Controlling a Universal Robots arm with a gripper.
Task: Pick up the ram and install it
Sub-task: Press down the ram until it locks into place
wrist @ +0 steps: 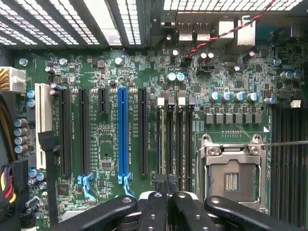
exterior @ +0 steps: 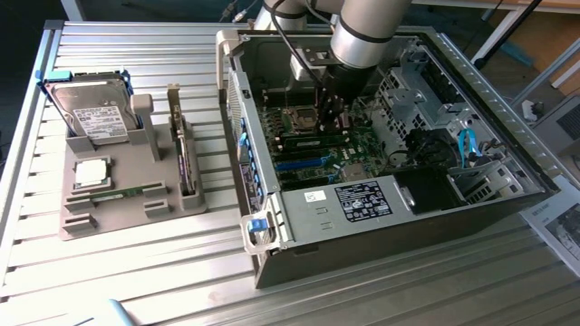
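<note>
My gripper (exterior: 331, 117) reaches down into the open computer case (exterior: 507, 170), over the motherboard (wrist: 106, 72). In the wrist view its black fingers (wrist: 155, 202) are pressed together with nothing visible between them, and the gripper (wrist: 166, 181) is shut right at the end of the row of memory slots (wrist: 179, 139). A thin green ram stick (exterior: 313, 143) stands in one of those slots, seen edge-on in the wrist view as the ram (wrist: 162, 139). I cannot tell whether the fingertips touch it.
The empty processor socket (wrist: 231, 178) lies beside the slots, and a blue expansion slot (wrist: 123, 134) on their other side. On the exterior view's left, a grey holder (exterior: 136, 163) carries a hard drive (exterior: 95, 115), a silver processor (exterior: 91, 172), a dark expansion card (exterior: 184, 159) and another green stick (exterior: 116, 196).
</note>
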